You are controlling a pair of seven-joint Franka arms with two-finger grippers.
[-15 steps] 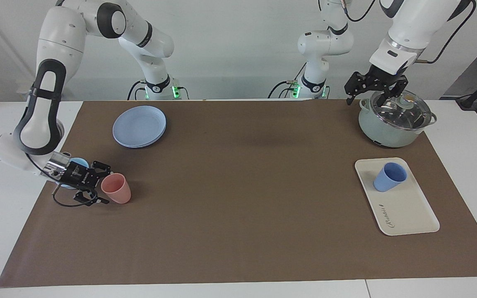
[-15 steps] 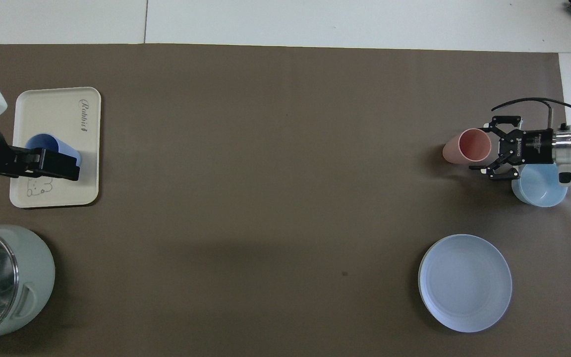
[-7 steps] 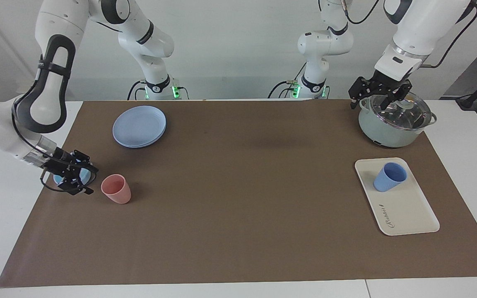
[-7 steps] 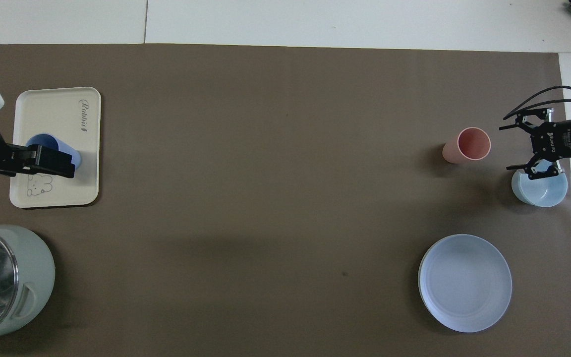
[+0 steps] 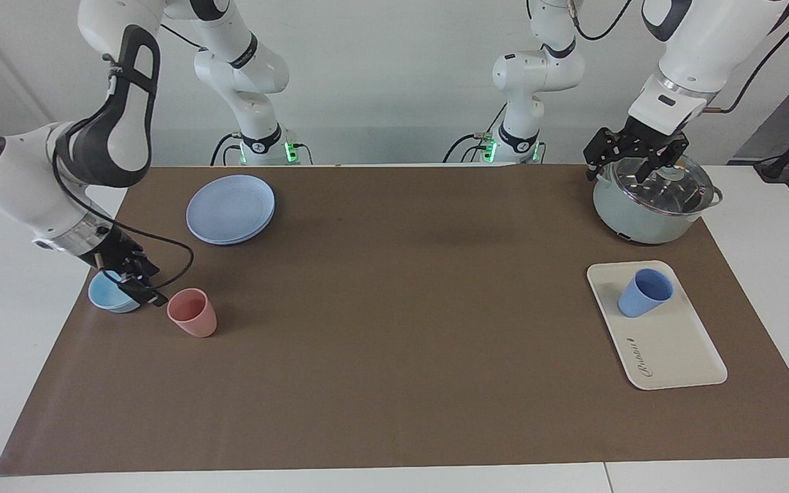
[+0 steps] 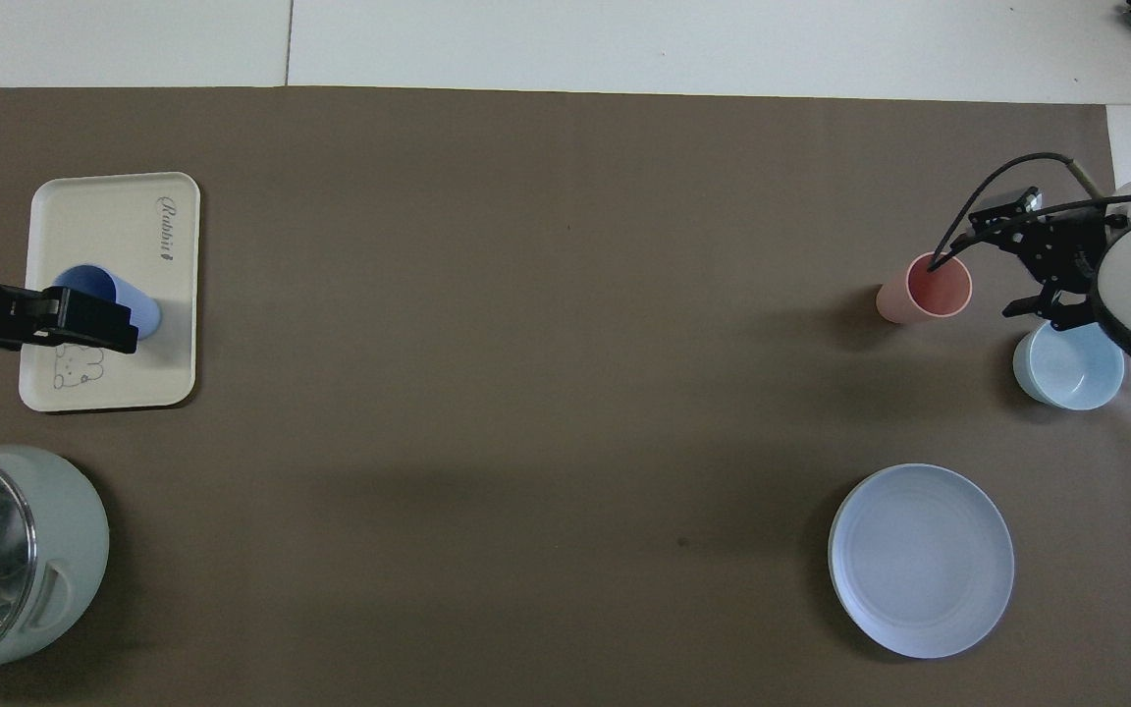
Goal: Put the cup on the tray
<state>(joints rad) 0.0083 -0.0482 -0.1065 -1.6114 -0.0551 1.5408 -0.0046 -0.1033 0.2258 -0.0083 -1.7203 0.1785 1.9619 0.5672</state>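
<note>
The periwinkle-blue cup (image 5: 644, 293) stands upright on the cream-white tray (image 5: 675, 352), at the tray's end nearer the robots. It also shows in the overhead view (image 6: 138, 309) on the tray (image 6: 124, 226). My left gripper (image 5: 634, 163) is open and empty, raised well above the table, clear of the cup. In the facing view it shows against the pot's rim. My right gripper (image 5: 142, 284) is open and empty, well above the mat between a pink tumbler and a light-blue bowl. It also shows in the overhead view (image 6: 1005, 265).
A lidded grey-green pot (image 5: 648, 205) stands nearer the robots than the tray. A pink tumbler (image 5: 192, 313), a light-blue bowl (image 5: 108, 293) and a round blue plate (image 5: 230, 209) are at the right arm's end. A brown mat (image 5: 394, 308) covers the table.
My right gripper has drawn back from the pink tumbler and turned toward the bowl, its arm lifting. My left gripper has barely moved. The cup, tray and tumbler have not moved.
</note>
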